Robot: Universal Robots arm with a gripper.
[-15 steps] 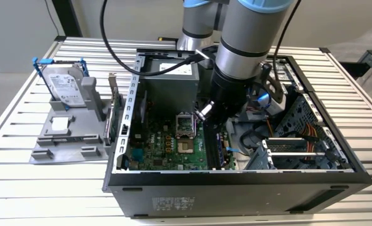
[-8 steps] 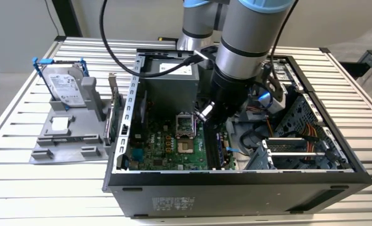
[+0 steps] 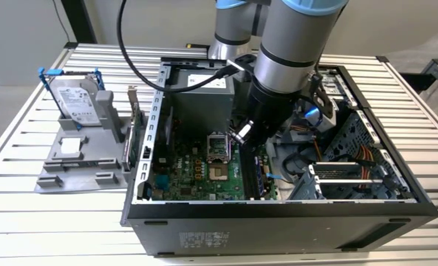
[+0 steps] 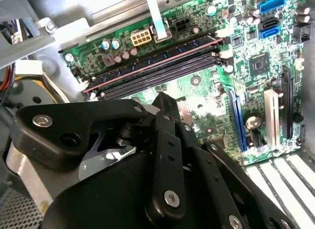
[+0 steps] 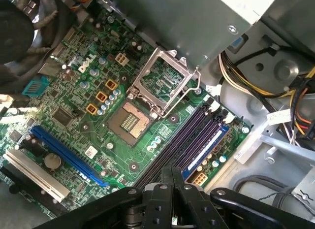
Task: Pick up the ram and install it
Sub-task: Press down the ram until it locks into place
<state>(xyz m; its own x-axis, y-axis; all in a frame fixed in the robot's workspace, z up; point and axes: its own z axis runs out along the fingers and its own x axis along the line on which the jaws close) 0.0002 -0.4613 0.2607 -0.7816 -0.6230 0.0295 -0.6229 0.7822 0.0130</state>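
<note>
While the jaws [image 5: 170,199] sit together empty, we see the ram [image 5: 205,138] just beyond them, apparently seated in the slots [image 4: 157,69]: light, stiff, fragile, best gripped by its long edges.

Green motherboard [image 5: 74,106], black tool [image 4: 147,179], perhaps dark-blue ram [image 5: 209,145] seated.

A robotics lab or workshop: an open computer case [image 3: 278,221] lies on a slatted aluminium worktop [image 3: 41,221] (parts stand in a grey holder [image 3: 78,166] beside it) under an industrial arm [image 3: 289,50].
</note>
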